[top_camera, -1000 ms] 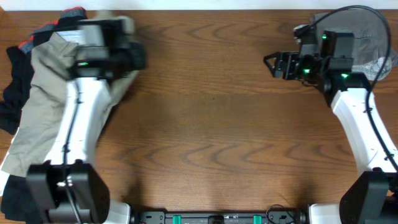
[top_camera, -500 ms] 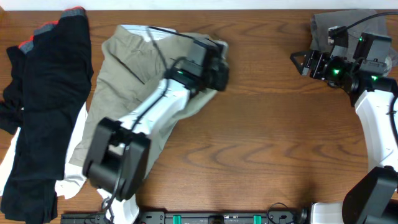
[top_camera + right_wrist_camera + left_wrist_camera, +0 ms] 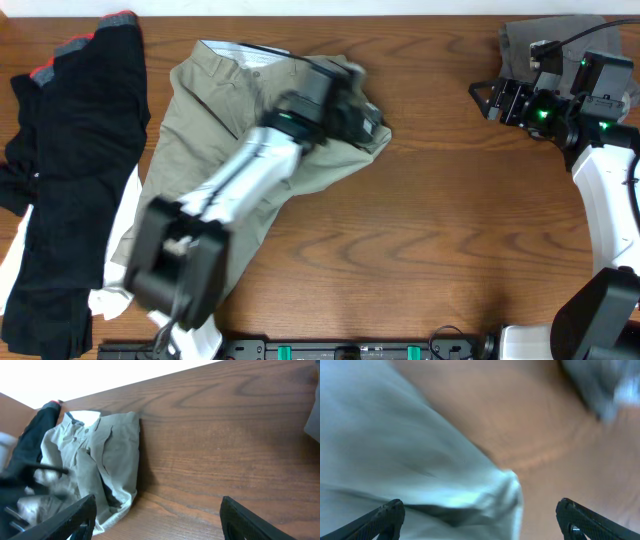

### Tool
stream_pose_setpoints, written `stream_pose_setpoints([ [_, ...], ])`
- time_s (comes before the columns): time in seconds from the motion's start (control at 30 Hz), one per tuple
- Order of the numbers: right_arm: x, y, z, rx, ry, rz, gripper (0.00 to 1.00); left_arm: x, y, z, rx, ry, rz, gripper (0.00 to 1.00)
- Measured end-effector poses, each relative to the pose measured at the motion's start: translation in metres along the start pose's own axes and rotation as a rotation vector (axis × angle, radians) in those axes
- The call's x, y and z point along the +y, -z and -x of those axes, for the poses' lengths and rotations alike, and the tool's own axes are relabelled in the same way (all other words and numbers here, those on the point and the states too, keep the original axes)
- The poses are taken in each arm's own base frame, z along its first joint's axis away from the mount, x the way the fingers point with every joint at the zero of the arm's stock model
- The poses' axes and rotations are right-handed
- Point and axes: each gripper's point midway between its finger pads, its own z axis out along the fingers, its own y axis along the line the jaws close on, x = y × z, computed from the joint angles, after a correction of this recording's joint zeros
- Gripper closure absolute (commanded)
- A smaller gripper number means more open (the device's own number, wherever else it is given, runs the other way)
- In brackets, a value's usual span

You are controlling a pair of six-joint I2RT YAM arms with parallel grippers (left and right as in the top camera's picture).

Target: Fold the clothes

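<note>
The khaki-beige shorts [image 3: 200,110] lie crumpled at the table's back, left of centre, with the pale waistband lining at the far edge. My left gripper [image 3: 366,116] hovers over their right-hand corner. In the blurred left wrist view its fingers stand wide apart, open, with the bunched cloth [image 3: 420,460] beneath and between them, not pinched. My right gripper [image 3: 482,100] is open above bare wood at the back right, facing the shorts [image 3: 100,460] from a distance. Nothing is between its fingers [image 3: 240,520].
Black garments with red-grey trim [image 3: 85,150] are piled at the left edge, with a white one [image 3: 115,290] showing beneath them. Grey shorts [image 3: 560,40] lie at the back right corner behind the right arm. The left arm stretches diagonally across the khaki cloth.
The left arm has swung right, dragging the khaki shorts off the black pile toward the middle, and its jaws have opened off the cloth. The right arm drew back to the right and holds still.
</note>
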Motion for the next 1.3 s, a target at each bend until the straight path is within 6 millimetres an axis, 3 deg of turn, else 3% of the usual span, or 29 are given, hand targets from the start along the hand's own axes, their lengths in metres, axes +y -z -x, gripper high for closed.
stream_pose_setpoints([
  [0.1,0.008,-0.004,-0.003,0.011,0.012,0.013,0.24,0.039,0.066,0.049,-0.153,0.087,0.064,0.02],
  [0.13,0.014,-0.007,-0.005,0.020,0.021,0.023,0.24,0.058,0.097,0.065,-0.214,0.123,0.099,0.02],
  [0.2,0.030,-0.015,-0.012,0.045,0.053,0.052,0.25,0.089,0.150,0.080,-0.300,0.185,0.169,0.02],
  [0.3,0.063,-0.031,-0.028,0.094,0.143,0.099,0.25,0.131,0.209,0.078,-0.354,0.279,0.274,0.02],
  [0.37,0.091,-0.044,-0.044,0.133,0.243,0.130,0.23,0.154,0.230,0.065,-0.342,0.345,0.333,0.02],
  [0.5,0.140,-0.073,-0.082,0.209,0.468,0.193,0.21,0.187,0.236,0.034,-0.259,0.438,0.401,0.02],
  [0.63,0.162,-0.105,-0.118,0.268,0.622,0.220,0.23,0.197,0.225,0.019,-0.201,0.454,0.413,0.02],
  [0.8,0.165,-0.151,-0.154,0.306,0.736,0.243,0.24,0.203,0.215,0.011,-0.162,0.461,0.416,0.02],
  [0.97,0.156,-0.184,-0.171,0.307,0.767,0.254,0.27,0.206,0.211,0.009,-0.148,0.451,0.418,0.02],
  [1.3,0.147,-0.193,-0.190,0.358,0.738,0.269,0.57,0.206,0.211,0.009,-0.145,0.443,0.419,0.02],
])
